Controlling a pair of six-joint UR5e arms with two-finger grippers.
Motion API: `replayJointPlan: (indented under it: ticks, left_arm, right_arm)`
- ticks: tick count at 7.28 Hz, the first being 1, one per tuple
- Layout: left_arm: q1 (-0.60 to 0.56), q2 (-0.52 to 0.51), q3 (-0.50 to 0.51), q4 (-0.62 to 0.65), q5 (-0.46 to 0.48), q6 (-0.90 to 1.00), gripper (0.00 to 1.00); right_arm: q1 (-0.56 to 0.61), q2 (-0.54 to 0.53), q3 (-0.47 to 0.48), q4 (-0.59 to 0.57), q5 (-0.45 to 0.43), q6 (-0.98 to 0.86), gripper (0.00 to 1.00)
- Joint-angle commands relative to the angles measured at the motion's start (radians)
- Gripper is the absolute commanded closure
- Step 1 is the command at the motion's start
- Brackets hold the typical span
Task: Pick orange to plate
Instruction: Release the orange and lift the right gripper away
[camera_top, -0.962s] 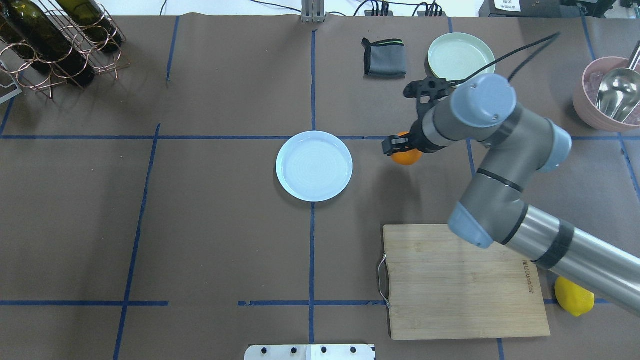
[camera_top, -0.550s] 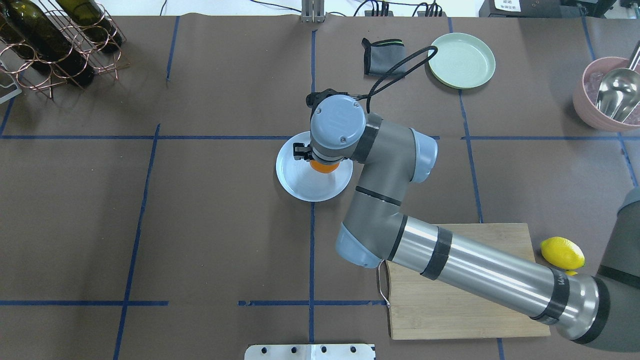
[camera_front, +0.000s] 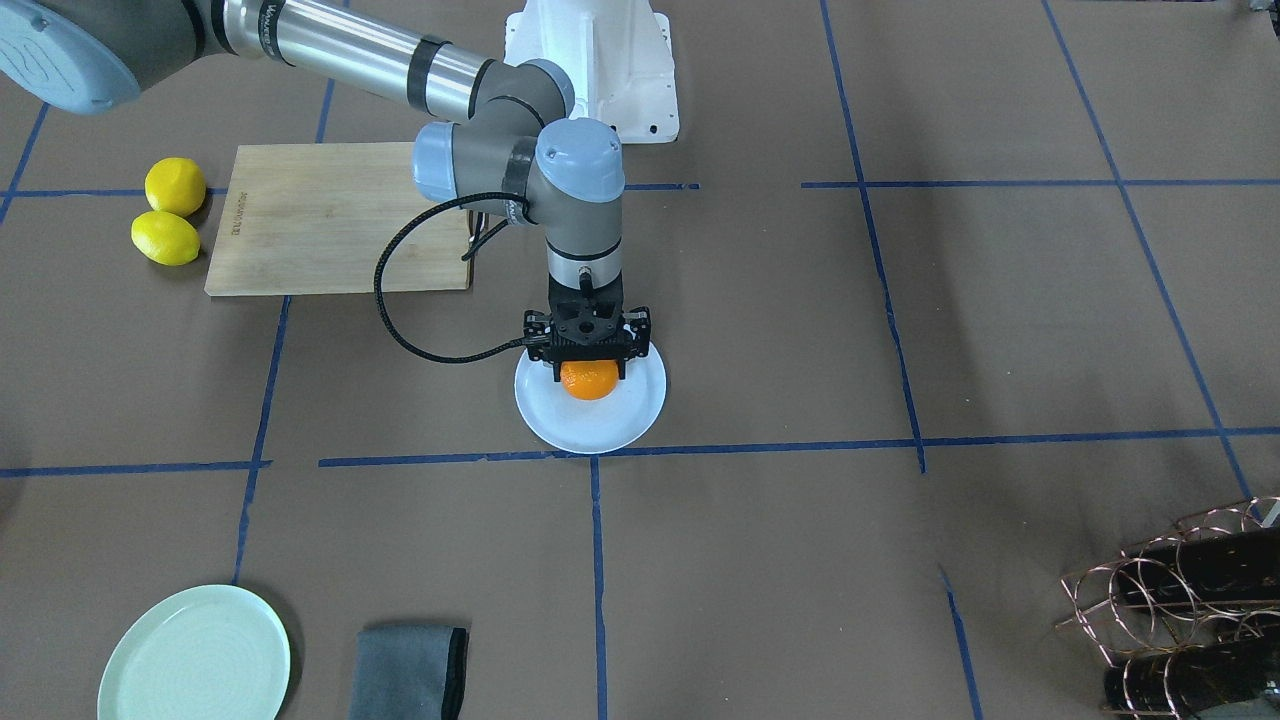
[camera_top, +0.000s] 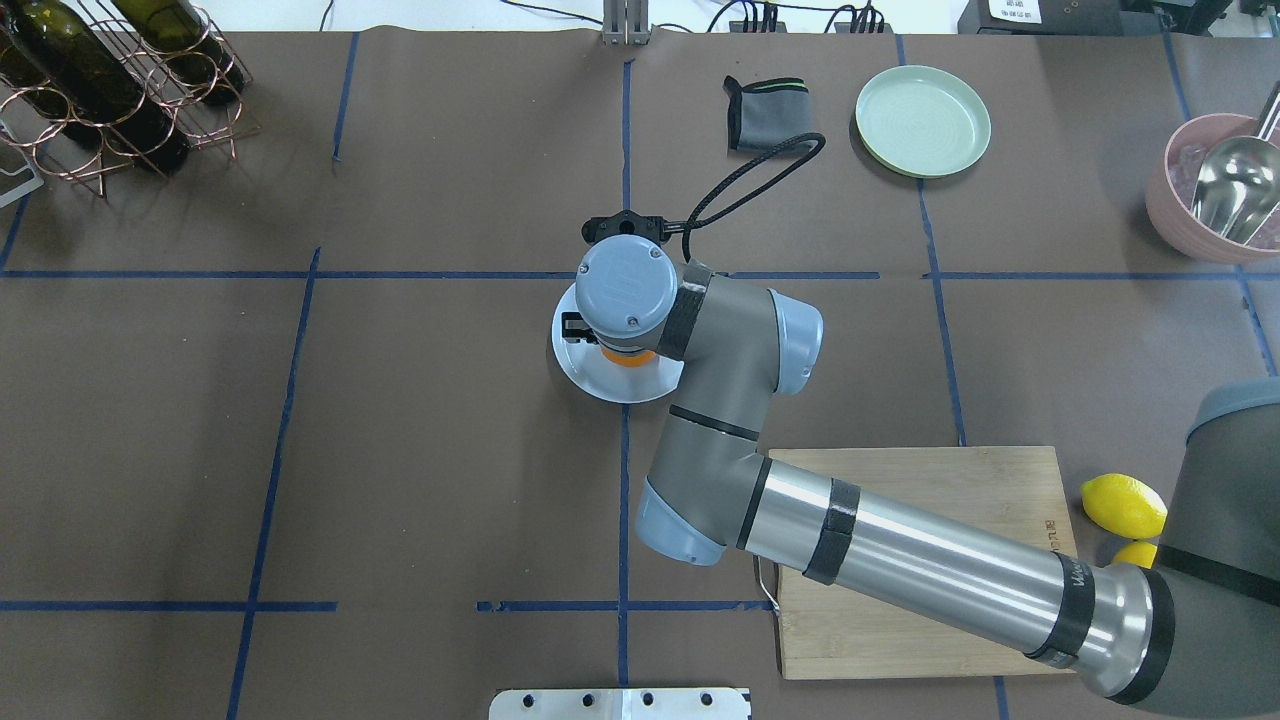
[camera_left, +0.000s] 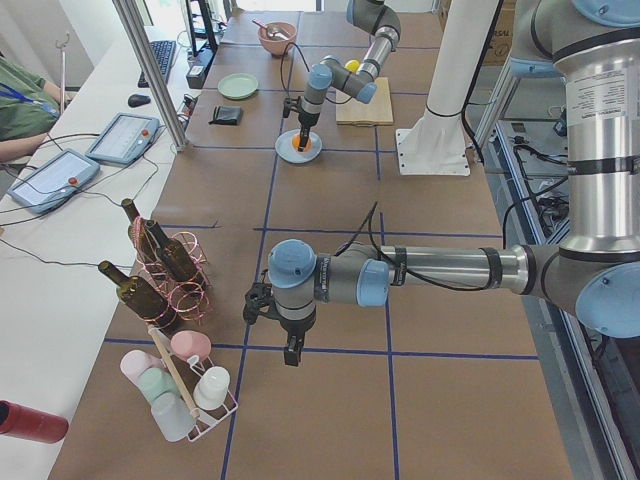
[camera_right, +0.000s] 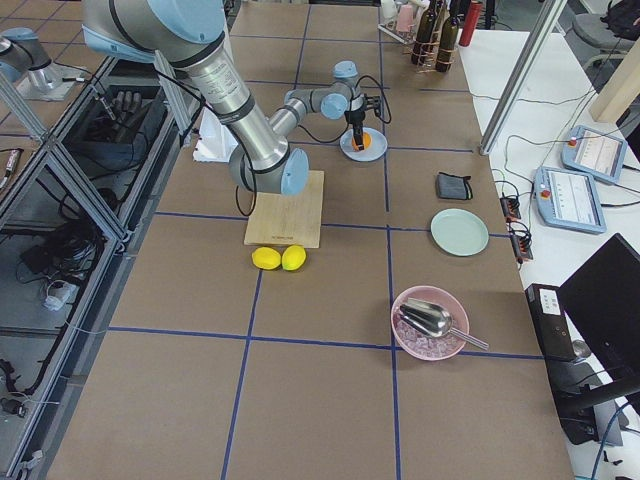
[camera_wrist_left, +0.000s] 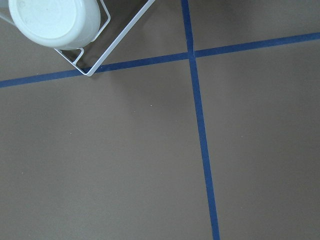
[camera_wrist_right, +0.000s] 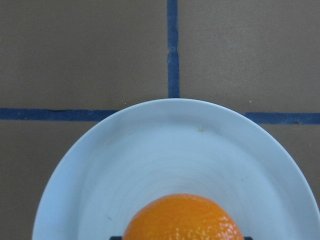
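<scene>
Over plate (camera_front: 590, 428): right gripper (camera_front: 589, 375) grasping orange (camera_front: 590, 384); cutting board (camera_front: 330, 220), lemons (camera_front: 166, 238) well apart.

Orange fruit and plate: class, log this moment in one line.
right tool: shut on round orange fruit | fruit: over round bluish-white plate | left tool: empty, open/shut state unclear

Four fixed views around plate (camera_front: 590, 430)

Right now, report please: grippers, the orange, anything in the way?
Right gripper shut on the orange, over the plate. Left gripper far off, empty, open/shut state unclear. Nothing else on the plate.
</scene>
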Motion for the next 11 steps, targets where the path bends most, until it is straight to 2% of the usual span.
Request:
replayJointPlan:
  ticks: [1, 3, 4, 6, 8, 10, 11]
  left_arm:
    - [0.000, -0.001, 0.000, 0.000, 0.000, 0.000, 0.00]
    - [0.000, -0.001, 0.000, 0.000, 0.000, 0.000, 0.00]
    - [0.000, -0.001, 0.000, 0.000, 0.000, 0.000, 0.00]
    - [0.000, 0.001, -0.003, -0.002, -0.002, 0.000, 0.00]
    - [0.000, 0.004, -0.006, 0.000, -0.003, 0.006, 0.00]
    - [0.000, 0.004, -0.009, 0.003, -0.117, 0.000, 0.00]
    - [0.000, 0.002, -0.009, 0.003, -0.127, 0.000, 0.00]
  right_arm:
    - [-0.002, 0.016, -0.007, -0.002, -0.002, 0.001, 0.00]
    - [0.019, 0.013, 0.006, -0.002, 0.005, -0.015, 0.00]
    - [0.067, 0.011, 0.029, -0.014, 0.048, -0.036, 0.00]
    - [0.210, -0.034, 0.156, -0.143, 0.215, -0.218, 0.00]
    - [0.378, -0.219, 0.300, -0.172, 0.344, -0.494, 0.00]
    - [0.546, -0.373, 0.336, -0.172, 0.419, -0.834, 0.00]
    - [0.635, -0.448, 0.336, -0.170, 0.474, -0.998, 0.00]
